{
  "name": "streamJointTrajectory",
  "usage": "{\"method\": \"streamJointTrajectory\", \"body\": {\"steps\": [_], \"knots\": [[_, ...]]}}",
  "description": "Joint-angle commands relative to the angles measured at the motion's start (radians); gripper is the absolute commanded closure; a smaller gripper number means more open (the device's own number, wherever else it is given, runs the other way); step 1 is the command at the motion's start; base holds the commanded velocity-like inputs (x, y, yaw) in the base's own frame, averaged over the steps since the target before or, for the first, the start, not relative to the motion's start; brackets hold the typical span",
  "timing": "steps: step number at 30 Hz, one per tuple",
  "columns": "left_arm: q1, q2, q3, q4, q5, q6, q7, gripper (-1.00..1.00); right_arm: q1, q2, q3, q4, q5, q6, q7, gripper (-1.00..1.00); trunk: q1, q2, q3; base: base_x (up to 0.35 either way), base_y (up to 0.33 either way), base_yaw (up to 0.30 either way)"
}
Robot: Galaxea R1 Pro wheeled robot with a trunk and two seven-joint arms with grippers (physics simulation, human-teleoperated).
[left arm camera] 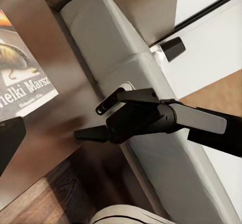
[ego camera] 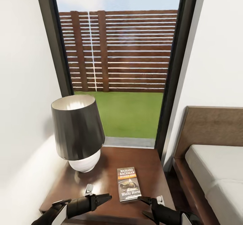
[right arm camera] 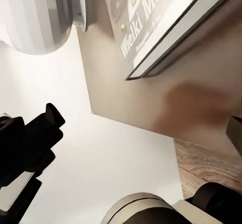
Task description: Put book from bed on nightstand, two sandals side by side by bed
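Observation:
The book (ego camera: pixel 129 184) lies flat, cover up, on the dark reddish-brown nightstand (ego camera: pixel 108 161), near its front edge and right of the lamp. My left gripper (ego camera: pixel 103 199) hovers low over the nightstand's front left, open and empty, its tips pointing at the book. To the book's right, my right gripper (ego camera: pixel 144 206) hangs open and empty. The left wrist view shows the book's corner (left arm camera: pixel 20 73) and the right gripper (left arm camera: pixel 88 121) with spread fingers. The book's edge (right arm camera: pixel 161 27) fills part of the right wrist view. The bed (ego camera: pixel 216 171) stands to the right. The sandals are out of view.
A lamp (ego camera: pixel 79 134) with a dark shade and white base stands on the nightstand's back left. White wall closes the left side. A tall glass door (ego camera: pixel 118 66) behind looks onto grass and a wooden fence. The brown headboard (ego camera: pixel 209 127) rises beside the nightstand.

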Motion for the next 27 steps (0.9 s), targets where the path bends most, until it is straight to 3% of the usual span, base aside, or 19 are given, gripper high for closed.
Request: {"method": "streamJointTrajectory", "body": {"steps": [1, 27], "knots": [[-0.001, 0.001, -0.007, 0.000, 0.009, 0.011, -0.001, -1.00, 0.000, 0.000, -0.003, 0.000, -0.001, 0.004, 0.002, -1.00, -0.004, 0.007, 0.002, 0.000, 0.000, 0.000], [-0.001, 0.000, -0.008, -0.001, 0.008, 0.010, 0.000, -1.00, 0.000, 0.000, -0.005, 0.000, -0.002, -0.002, 0.005, -1.00, -0.104, 0.189, 0.084, 0.000, 0.000, 0.000]]}}
